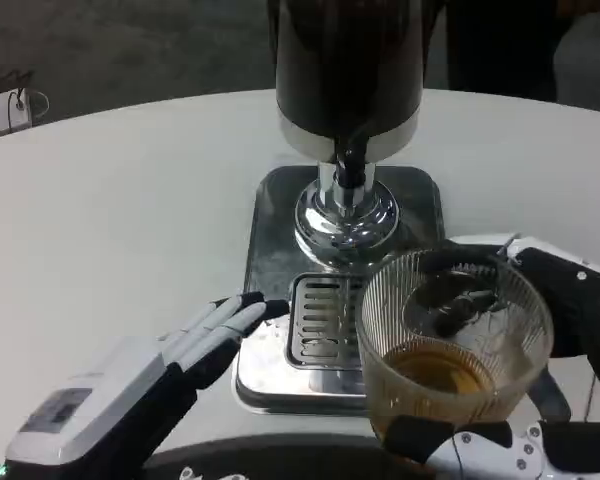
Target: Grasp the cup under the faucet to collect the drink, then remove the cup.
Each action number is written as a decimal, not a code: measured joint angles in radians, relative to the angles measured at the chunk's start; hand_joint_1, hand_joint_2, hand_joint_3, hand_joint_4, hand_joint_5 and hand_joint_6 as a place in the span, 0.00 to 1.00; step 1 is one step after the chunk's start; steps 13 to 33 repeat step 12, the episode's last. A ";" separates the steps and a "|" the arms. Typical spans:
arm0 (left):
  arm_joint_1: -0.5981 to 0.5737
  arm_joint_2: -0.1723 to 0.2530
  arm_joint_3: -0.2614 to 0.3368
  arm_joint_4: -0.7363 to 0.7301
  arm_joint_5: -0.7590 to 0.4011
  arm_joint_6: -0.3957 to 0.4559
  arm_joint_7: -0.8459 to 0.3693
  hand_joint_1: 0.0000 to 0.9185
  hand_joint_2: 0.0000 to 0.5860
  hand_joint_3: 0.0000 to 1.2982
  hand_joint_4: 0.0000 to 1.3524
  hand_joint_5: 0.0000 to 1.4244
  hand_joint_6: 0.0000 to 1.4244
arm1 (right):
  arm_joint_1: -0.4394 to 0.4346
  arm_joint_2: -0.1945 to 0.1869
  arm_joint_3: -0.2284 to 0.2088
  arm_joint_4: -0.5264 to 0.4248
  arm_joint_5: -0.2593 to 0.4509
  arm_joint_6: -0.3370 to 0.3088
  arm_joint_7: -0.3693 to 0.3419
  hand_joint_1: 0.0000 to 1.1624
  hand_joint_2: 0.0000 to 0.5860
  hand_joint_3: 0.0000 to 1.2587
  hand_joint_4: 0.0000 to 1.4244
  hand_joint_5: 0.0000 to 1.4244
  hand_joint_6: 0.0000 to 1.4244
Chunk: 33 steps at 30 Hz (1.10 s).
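My right hand (540, 370) sits nearest, low at the right of the head view, its white and black fingers wrapped around the clear ribbed glass cup (452, 345). One dark finger crosses the base near me and others show through the far wall, so I grip the cup from both sides. The cup is round, with fine upright ridges, wider at its rim, and holds a shallow pool of amber drink (442, 372) at the bottom. It hangs in front of and to the right of the slotted metal drip grate (325, 322), overlapping the tray's near right corner.

My left hand (185, 350) is held well above the white round table (110, 200), back up, holding nothing. Its fingers are straight and pressed side by side, tips seen against the left edge of the square brushed steel drip tray (270, 220); whether they touch it I cannot tell.

Beyond the grate stands the dispenser's polished chrome base (346, 222), a rounded, mirror-bright dome. Above it rises the dark glossy cylindrical drink dispenser (348, 60), banded in silver at the bottom, with a short black faucet (351, 165) pointing down.

The smooth tabletop spreads wide and bare to the left, and its curved far edge meets dark floor.
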 measured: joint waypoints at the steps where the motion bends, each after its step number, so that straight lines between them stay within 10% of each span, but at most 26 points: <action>1: 0.000 0.000 0.001 0.001 0.000 0.000 0.000 0.00 0.09 0.08 0.00 0.00 0.08 | -0.002 0.001 0.002 0.000 -0.001 0.000 0.000 0.86 0.39 0.90 0.96 1.00 1.00; 33: -0.002 0.003 0.002 0.010 0.000 0.000 0.000 0.00 0.09 0.08 0.00 0.00 0.08 | -0.012 0.001 0.006 0.000 -0.004 0.007 0.000 0.86 0.39 0.90 0.96 1.00 1.00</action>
